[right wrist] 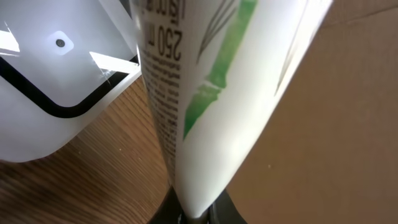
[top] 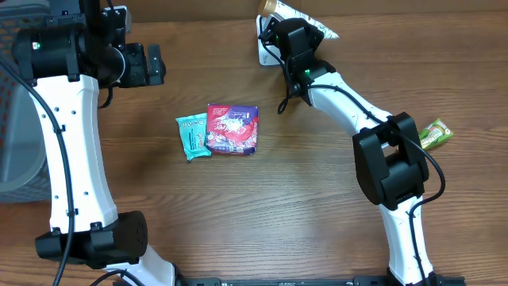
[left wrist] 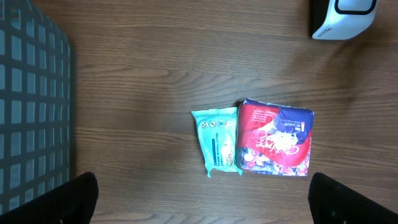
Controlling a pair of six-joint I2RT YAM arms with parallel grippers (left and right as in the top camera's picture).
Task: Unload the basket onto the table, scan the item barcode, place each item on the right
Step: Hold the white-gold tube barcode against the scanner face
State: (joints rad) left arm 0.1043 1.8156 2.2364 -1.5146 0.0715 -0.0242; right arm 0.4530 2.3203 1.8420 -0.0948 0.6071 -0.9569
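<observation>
1. The wooden bench (top: 317, 222) fills the overhead view and carries everything else.
2. The left arm (top: 75, 143) stands up along the left side, its wrist over the far left part of the bench. The left jaws are spread fully wide with nothing between them; in the left wrist view only the two dark fingertips (left wrist: 71, 199) show, one in each bottom corner, with bare wood between.
3. The right arm (top: 349, 111) reaches from the near right toward the far edge, a little right of centre. The right jaws are closed tight on the end of a tube, as the right wrist view shows at its bottom edge.
4. A grey mesh basket (top: 16, 135) sits at the far left edge of the bench, beside the left arm.
5. The tube (top: 317, 30), white with green bamboo print and small black lettering, is at the far edge, held in the air by the right jaws. It is just beside the scanner; I cannot tell whether they touch. No barcode can be made out on the side that shows.
6. The scanner (top: 264, 56), a white unit with a black outline on its face, stands at the far edge, just left of the tube.
7. A red and purple packet (top: 232, 129) lies flat near the middle of the bench.
8. A teal packet (top: 193, 136) lies against the left edge of the red one.
9. A small green packet (top: 435, 133) lies well apart at the right, beside the right arm.
</observation>
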